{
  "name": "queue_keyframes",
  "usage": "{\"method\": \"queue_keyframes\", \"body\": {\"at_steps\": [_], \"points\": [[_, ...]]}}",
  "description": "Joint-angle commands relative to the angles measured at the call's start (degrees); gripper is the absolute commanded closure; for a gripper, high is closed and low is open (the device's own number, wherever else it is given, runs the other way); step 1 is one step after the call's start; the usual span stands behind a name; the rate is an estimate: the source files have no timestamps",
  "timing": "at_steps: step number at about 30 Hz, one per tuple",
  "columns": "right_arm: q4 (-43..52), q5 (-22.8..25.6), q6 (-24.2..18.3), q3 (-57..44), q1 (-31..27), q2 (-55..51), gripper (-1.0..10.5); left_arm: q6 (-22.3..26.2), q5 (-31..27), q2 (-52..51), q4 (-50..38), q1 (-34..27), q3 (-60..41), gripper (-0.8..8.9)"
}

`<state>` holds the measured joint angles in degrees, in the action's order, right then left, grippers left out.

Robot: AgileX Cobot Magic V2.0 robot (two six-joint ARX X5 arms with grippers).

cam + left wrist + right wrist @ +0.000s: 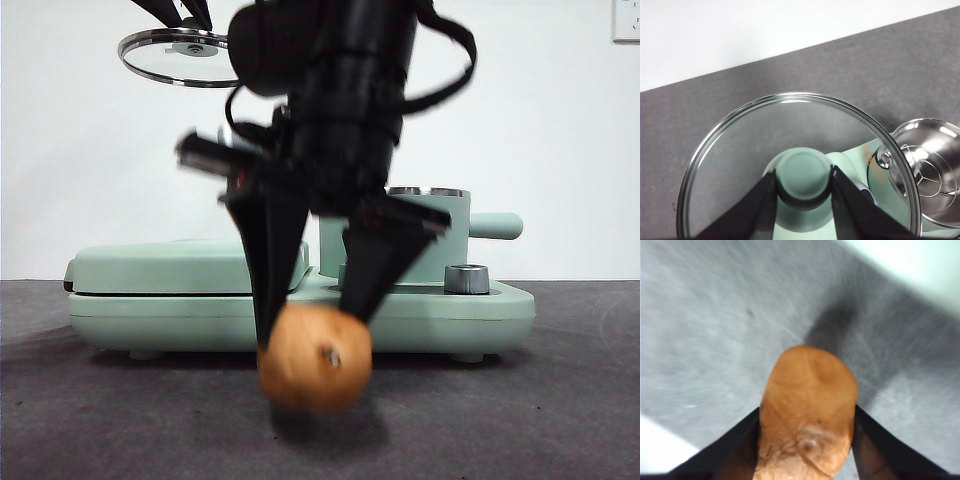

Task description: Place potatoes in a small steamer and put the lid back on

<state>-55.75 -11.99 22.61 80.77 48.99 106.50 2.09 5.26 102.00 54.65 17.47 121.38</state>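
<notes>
One potato (315, 357), one lid (180, 56) and one small steamer (440, 235) are being shown. The potato is being pinched between the right gripper (312, 325)'s two jaws, raised just above the grey table (560, 400) in front of the green appliance (200, 290). The lid is being held high by its knob (804, 172), clamped by the left gripper (804, 186). The steamer is being half hidden behind the arm; the potato is blurred.
</notes>
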Motion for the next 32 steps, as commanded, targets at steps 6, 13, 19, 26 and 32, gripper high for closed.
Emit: {"method": "queue_keyframes", "body": {"at_steps": [6,13,19,26,32], "points": [[-10.6,3.7,-7.9,18.3,-6.1,0.8,8.3,-0.1,0.2,0.2,-0.5,0.1,1.9,7.96],[-12.4,6.1,-11.3,31.5,-13.1,1.8,8.3,0.0,0.2,0.2,-0.2,0.1,1.9,7.96],[-11.1,6.2,-13.0,39.7,-18.8,6.6,8.3,0.0,0.2,0.2,-0.1,0.1,1.9,7.96],[-9.6,6.0,-13.5,43.8,-23.4,13.2,8.3,-0.1,0.2,0.2,-0.1,0.2,1.9,7.96],[-10.1,3.6,-13.6,43.8,-25.0,16.7,8.3,-0.1,0.2,0.2,-0.1,0.2,1.9,7.96]]}}
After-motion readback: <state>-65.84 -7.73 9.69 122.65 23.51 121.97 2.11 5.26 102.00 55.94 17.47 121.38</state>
